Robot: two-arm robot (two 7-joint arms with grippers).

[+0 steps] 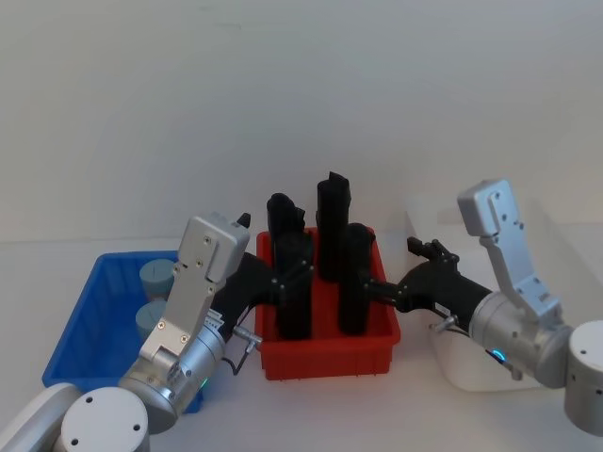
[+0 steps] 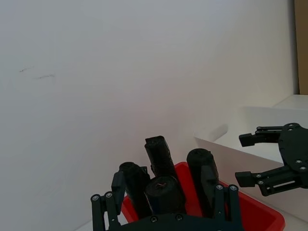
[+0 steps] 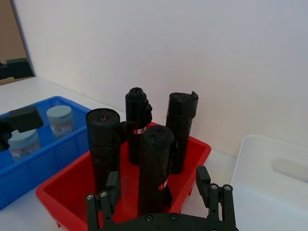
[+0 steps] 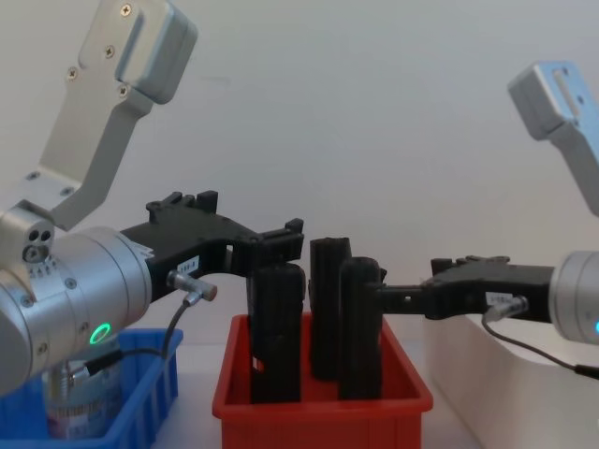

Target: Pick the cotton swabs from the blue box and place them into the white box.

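Two cotton swabs (image 1: 158,276) sit upright in the blue box (image 1: 75,320), 9 o'clock of the red bin (image 1: 330,356); white box (image 1: 454,365) at 3 o'clock. The left end effector (image 1: 283,278) and right end effector (image 1: 396,268) both hover by the black rolls (image 1: 332,221), jaws apart, empty. Left should likely swing to 9 o'clock, drop straight onto one tub, grip its side, lift clear of the rolls.

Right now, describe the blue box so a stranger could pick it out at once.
Three bins stand in a row on the white table. The blue box sits at the robot's left end, beside the red bin. It alone is bright blue and holds two cotton swab tubs.
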